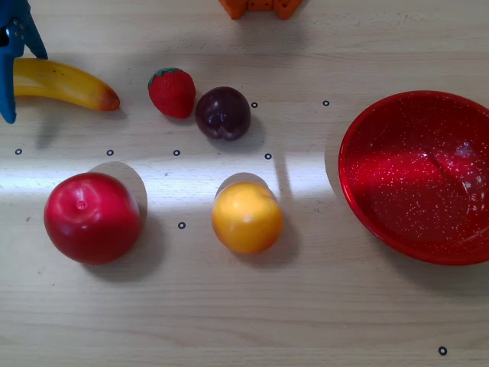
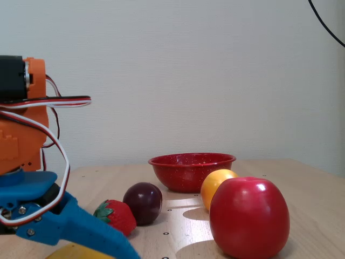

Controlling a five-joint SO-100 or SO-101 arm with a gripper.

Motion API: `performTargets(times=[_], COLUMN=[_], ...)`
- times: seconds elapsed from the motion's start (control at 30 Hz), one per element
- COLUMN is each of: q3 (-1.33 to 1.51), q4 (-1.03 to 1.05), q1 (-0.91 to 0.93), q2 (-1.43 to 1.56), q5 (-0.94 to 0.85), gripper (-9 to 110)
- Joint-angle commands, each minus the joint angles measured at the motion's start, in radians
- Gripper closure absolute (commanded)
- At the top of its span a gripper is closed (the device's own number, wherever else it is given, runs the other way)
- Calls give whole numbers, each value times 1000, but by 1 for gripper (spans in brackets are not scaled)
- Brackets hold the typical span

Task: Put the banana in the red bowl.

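**A:** What sat nearest the fixed camera?

**B:** The blue gripper (image 2: pixel 121 249), low at the left edge, with its finger sloping down toward the table. A sliver of the banana (image 2: pixel 81 252) showed just beneath it. The big red apple (image 2: pixel 249 217) stood close on the right.

**A:** Was the gripper holding the banana?

**B:** I could not tell. In the overhead view the gripper (image 1: pixel 19 84) appeared only at the top left corner. One blue finger ran down past the banana's (image 1: pixel 65 82) left end and a shorter one sat just above the fruit. The jaws stood apart on either side of that end. Whether they touched it was not clear.

**A:** So where did the banana lie?

**B:** On the wooden table (image 1: pixel 252 306), at the far left of the overhead view, with its orange-brown tip pointing right toward the strawberry (image 1: pixel 173 92). It was well apart from the red bowl (image 1: pixel 419 174), which sat empty at the right edge.

**A:** And behind the apple?

**B:** In the fixed view the strawberry (image 2: pixel 116 217) and the dark plum (image 2: pixel 143 202) sat side by side. The orange-yellow round fruit (image 2: pixel 215 186) stood just behind the apple. The red bowl (image 2: pixel 192 171) was farthest back, in front of the pale wall (image 2: pixel 215 70). The orange arm body (image 2: pixel 21 129) with its looping wires rose at the left.
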Motion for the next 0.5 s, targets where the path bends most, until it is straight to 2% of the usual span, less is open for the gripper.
performTargets(times=[0.0, 0.03, 0.33, 0.47], q3=[-69, -69, -77, -78], q4=[49, 48, 29, 29], q1=[35, 35, 34, 32], q2=[57, 57, 52, 52], q5=[-20, -17, -17, -11], gripper=[46, 50, 58, 65])
